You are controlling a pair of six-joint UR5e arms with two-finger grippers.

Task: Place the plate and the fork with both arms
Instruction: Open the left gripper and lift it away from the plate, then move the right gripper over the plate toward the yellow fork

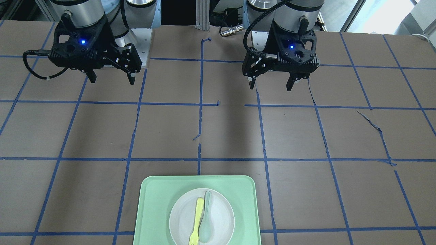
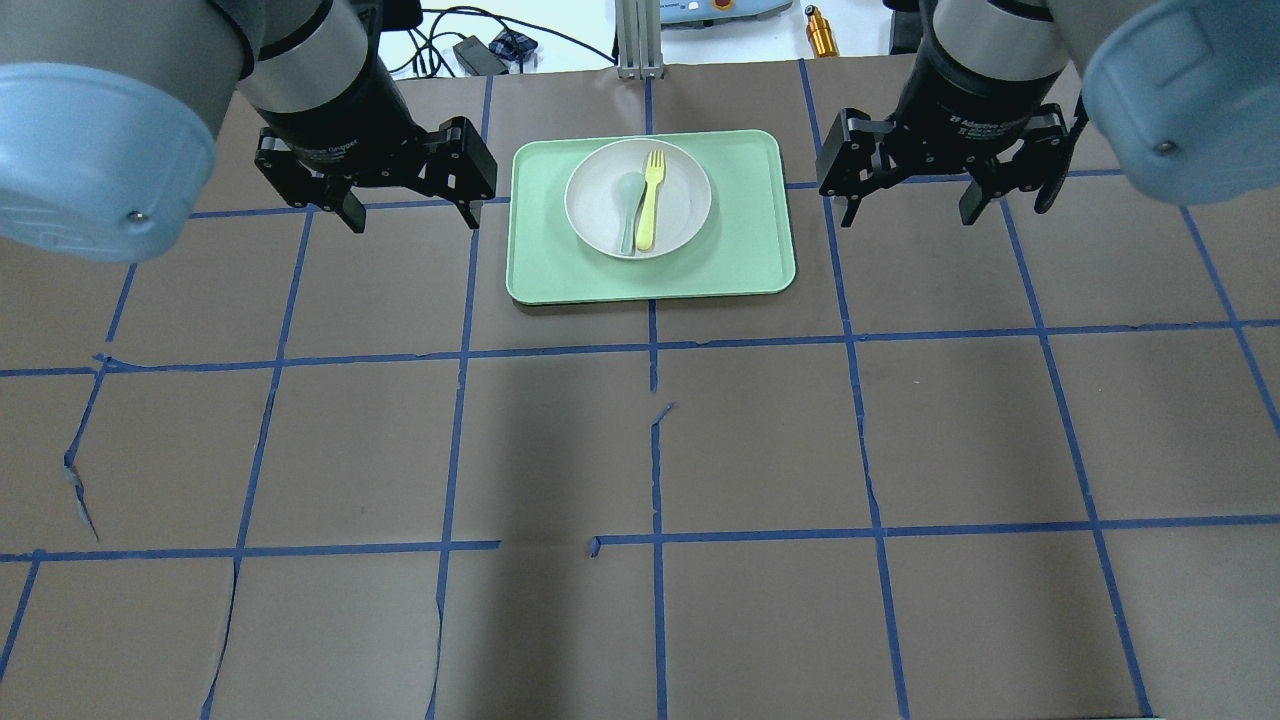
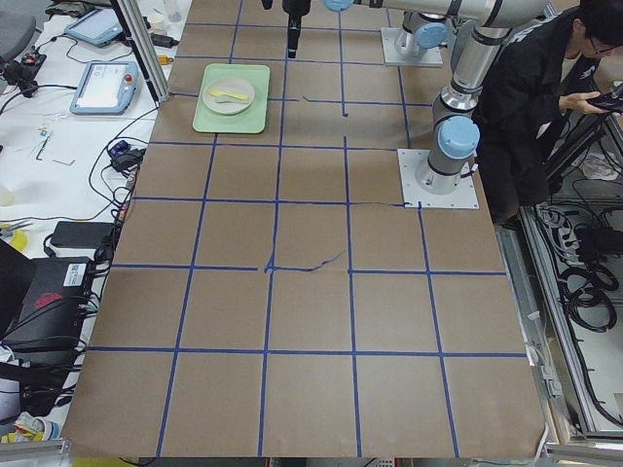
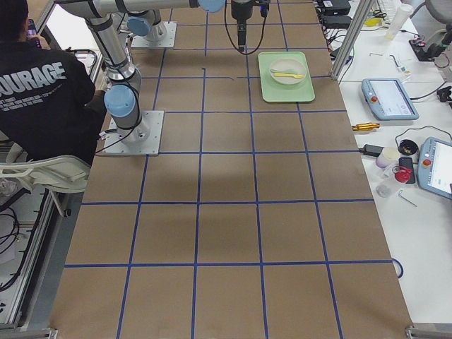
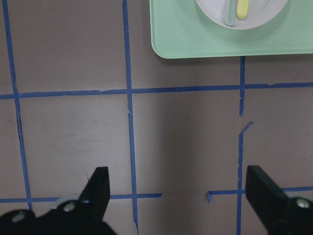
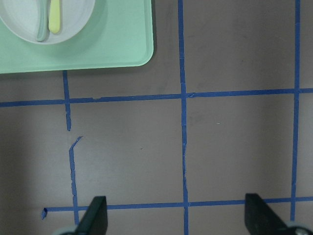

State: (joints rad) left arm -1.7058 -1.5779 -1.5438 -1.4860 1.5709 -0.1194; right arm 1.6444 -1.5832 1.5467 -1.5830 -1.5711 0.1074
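The off-white plate (image 2: 682,215) sits in the middle of a mint-green tray (image 2: 750,255) at the table's far side from the robot. The yellow fork (image 2: 650,200) lies on the plate, next to a pale grey-green spoon (image 2: 628,200). In the front-facing view the plate (image 1: 221,221), fork (image 1: 196,217) and spoon (image 1: 206,221) show near the bottom edge. My left gripper (image 2: 410,212) hangs open and empty above the table, left of the tray. My right gripper (image 2: 908,215) hangs open and empty to the tray's right. Each wrist view shows the plate's edge (image 5: 259,19) (image 6: 73,24).
The table is brown paper with a blue tape grid, torn in places (image 1: 374,127). A seated person (image 3: 545,88) is beside the robot's base. Tablets (image 4: 387,99) and cables lie on the bench past the tray's edge of the table.
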